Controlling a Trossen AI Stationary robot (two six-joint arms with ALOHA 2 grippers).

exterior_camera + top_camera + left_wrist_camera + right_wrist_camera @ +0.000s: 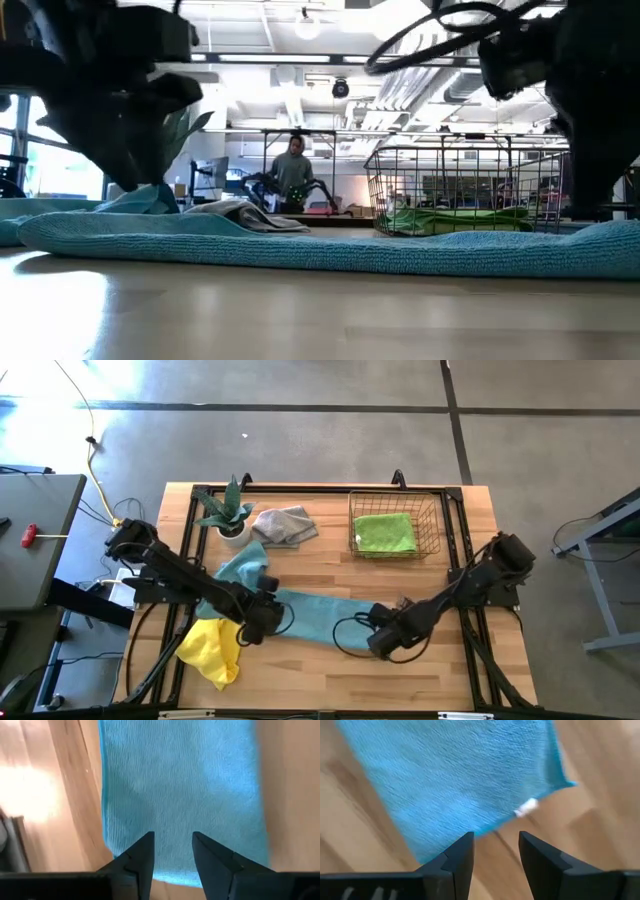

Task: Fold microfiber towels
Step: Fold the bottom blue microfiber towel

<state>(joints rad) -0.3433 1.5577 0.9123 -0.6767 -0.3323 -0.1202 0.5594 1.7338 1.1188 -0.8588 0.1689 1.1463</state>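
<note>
1. The wooden tabletop [330, 660] sits in an open workshop; in the low view a person [293, 168] stands far behind.
2. A light blue towel [310, 615] lies flat at the tabletop's six o'clock, folded to a long strip; further folds look due.
3. A second blue towel [240, 568], a yellow towel [212, 648] at eight o'clock and a grey towel [283, 525] at eleven lie crumpled, unfolded.
4. A green towel [384, 533] lies folded in the wire basket [437, 525] at one o'clock.
5. The left pincer [172, 852] hovers over the strip's nine o'clock end, fingers apart, empty; the right pincer [495, 852] likewise at its three o'clock end.
</note>
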